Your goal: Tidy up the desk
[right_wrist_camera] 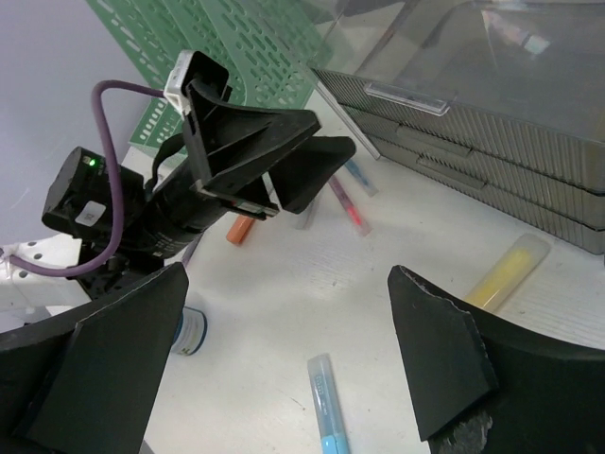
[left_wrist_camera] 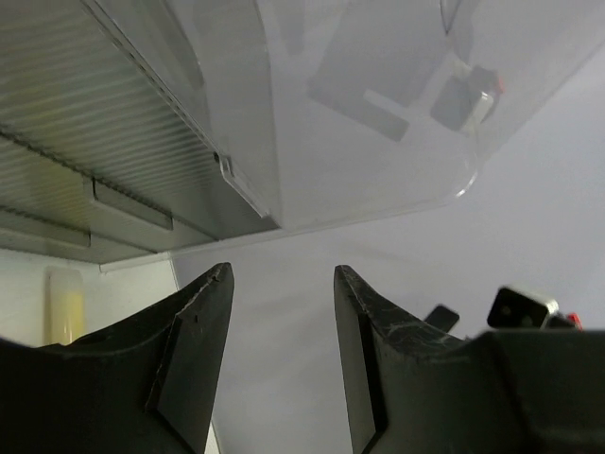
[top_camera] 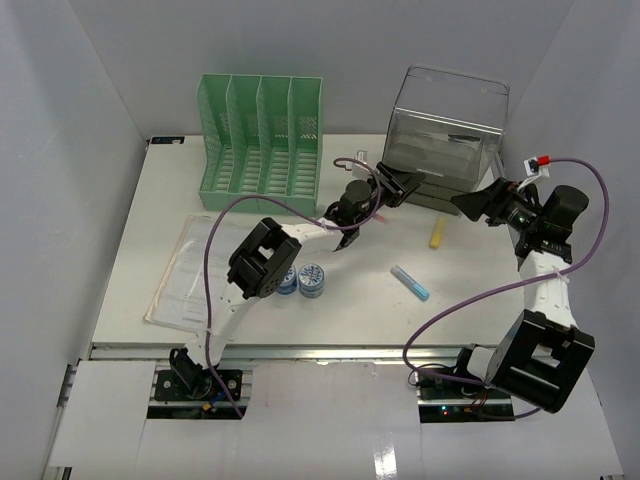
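Currently, left gripper (top_camera: 400, 186) and right gripper (top_camera: 462, 204) both stand with jaws apart and empty above the desk (top_camera: 350, 305), which fills only the middle of the top view.
Positions on the desk, top view: clear-lidded grey drawer unit (top_camera: 445, 140) at 1 o'clock; green file sorter (top_camera: 262, 140) at 11 o'clock; paper sheets (top_camera: 185, 270) at 8 o'clock. The left gripper is just beside the drawer unit's front; the right gripper faces it from 3 o'clock. Two round blue-and-white containers (top_camera: 300, 278) at 7 o'clock; yellow marker (top_camera: 438, 233) at 3 o'clock; blue-tipped marker (top_camera: 410, 282) at 4 o'clock.
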You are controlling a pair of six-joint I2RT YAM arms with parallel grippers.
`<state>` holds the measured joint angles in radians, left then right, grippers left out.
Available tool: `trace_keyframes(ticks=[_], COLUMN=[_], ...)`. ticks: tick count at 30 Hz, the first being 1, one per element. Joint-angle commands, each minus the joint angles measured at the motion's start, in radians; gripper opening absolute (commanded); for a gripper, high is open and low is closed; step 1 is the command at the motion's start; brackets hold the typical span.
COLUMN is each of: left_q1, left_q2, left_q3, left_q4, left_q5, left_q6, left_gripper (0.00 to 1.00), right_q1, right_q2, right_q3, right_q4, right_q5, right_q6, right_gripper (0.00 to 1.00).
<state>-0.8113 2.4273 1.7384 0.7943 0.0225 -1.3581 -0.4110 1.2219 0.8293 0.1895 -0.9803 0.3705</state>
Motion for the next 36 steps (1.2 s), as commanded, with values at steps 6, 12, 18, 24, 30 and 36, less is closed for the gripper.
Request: trace_keyframes(ticks=[6, 12, 18, 24, 30, 36], left_q1=[0.003, 0.004, 0.008, 0.015, 0.017, 0.017], left_q2=[0.129, 0.187, 0.236, 0.253, 0.225, 0.146], left_q3=[0.278, 0.359, 0.436, 0.447, 0.397, 0.33], left_q4=[-0.112, -0.12, -0.159, -0.144, -0.093, -0.036], left_q5=[-0.075, -0.107, -0.125, -0.126, -0.114, -0.086], left_q6=[-0.021, -0.017, -0.013, -0.05, -0.049, 0.028], left_gripper=[0.58, 0.55, 0.46, 0.18, 0.04, 0.0], right_q1=[-0.003, -0.008, -0.032, -0.05, -0.054, -0.059], right_q2=[-0.119, -0.154, -0.169, -0.181, -0.188, -0.157], right_q3=[-0.098, -0.122, -0.133, -0.151, -0.162, -0.119], right_q4=[0.115, 0.116, 0.116, 0.115, 0.114, 0.084], right_q5=[0.018, 0.011, 0.004, -0.009, -0.005, 0.033], right_q6=[0.007, -0.008, -0.012, -0.015, -0.028, -0.03], right_gripper=[0.92, 0.92, 0.92, 0.92, 0.92, 0.93])
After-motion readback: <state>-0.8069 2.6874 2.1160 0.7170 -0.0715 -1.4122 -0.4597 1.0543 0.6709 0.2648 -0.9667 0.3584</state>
